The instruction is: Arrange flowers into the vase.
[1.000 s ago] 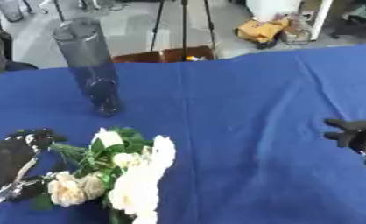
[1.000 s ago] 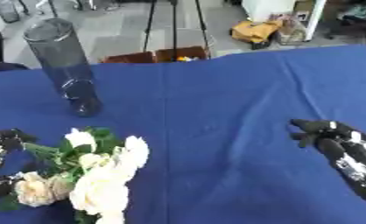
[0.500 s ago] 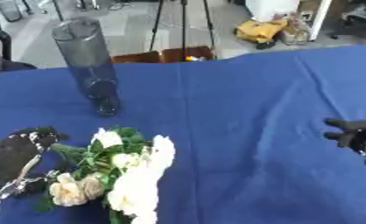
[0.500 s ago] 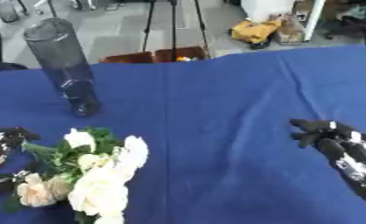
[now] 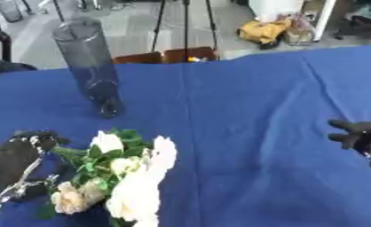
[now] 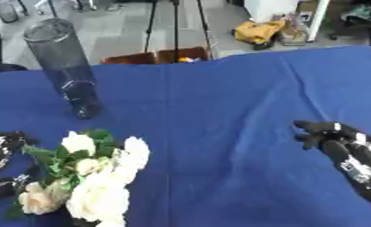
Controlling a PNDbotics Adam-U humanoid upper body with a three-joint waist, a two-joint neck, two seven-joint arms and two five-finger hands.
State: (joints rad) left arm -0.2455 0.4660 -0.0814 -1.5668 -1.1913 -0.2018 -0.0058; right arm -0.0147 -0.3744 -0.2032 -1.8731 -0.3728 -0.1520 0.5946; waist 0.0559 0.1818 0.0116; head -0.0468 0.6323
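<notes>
One bunch of flowers (image 5: pixel 119 177) sits lower left on the blue surface (image 5: pixel 243 115), soft and light, I reckon; blooms bruise, so I'd take the green stems. My left hand (image 5: pixel 17 159) is beside them, grip unclear. Right hand (image 6: pixel 336 139) hovers open, lower right. Vase (image 5: pixel 92 66) stands upper left, tall and tippy.
</notes>
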